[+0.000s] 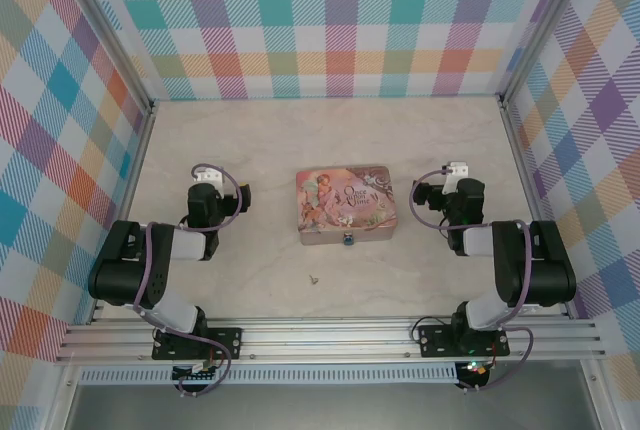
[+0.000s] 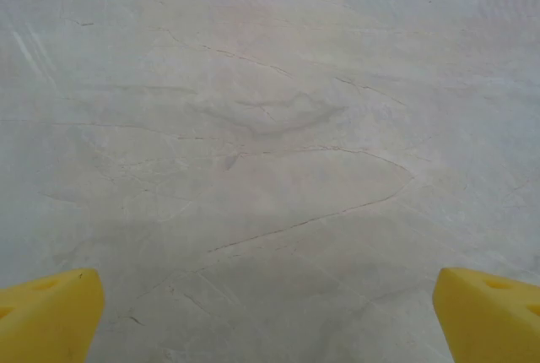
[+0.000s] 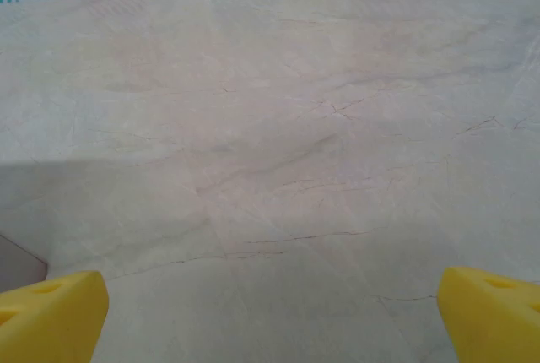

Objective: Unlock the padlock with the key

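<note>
Shown between left jaws and right jaws, both spread apart: padlock (image 1: 348, 240) at edge of tin (image 1: 345, 200), key (image 1: 314, 276) nearer left jaws.

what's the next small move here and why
Probably swing the left end effector toward the key, lying loose on the table in front of the pink tin. It and the right end effector stand open, holding nothing, and the padlock at the tin's front edge needs that key first.
</note>
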